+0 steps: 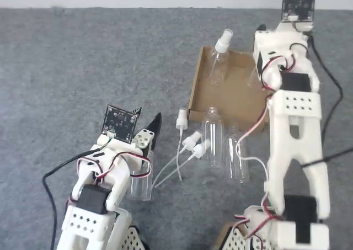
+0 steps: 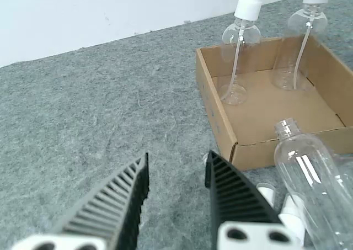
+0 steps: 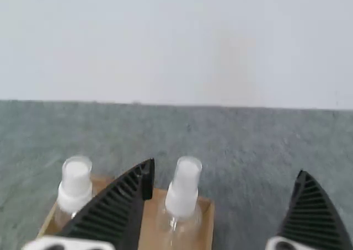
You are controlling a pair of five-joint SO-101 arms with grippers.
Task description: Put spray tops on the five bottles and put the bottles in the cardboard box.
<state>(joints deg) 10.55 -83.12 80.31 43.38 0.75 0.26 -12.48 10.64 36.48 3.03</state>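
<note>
Two capped bottles (image 2: pixel 240 51) in cardboard box (image 1: pixel 194 90), right jaws wide above it; left jaws narrowly parted at box's 8 o'clock; uncapped bottles (image 1: pixel 213 137), spray tops (image 1: pixel 193 142) at 6 o'clock

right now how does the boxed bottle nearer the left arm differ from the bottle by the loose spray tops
The boxed bottle wears a white spray top with a dip tube inside; the carpet bottle has a bare open neck and no tube. The boxed bottle stands in the cardboard box; the carpet bottle is outside its near wall, beside the loose spray tops. Both are clear and the same shape.
</note>
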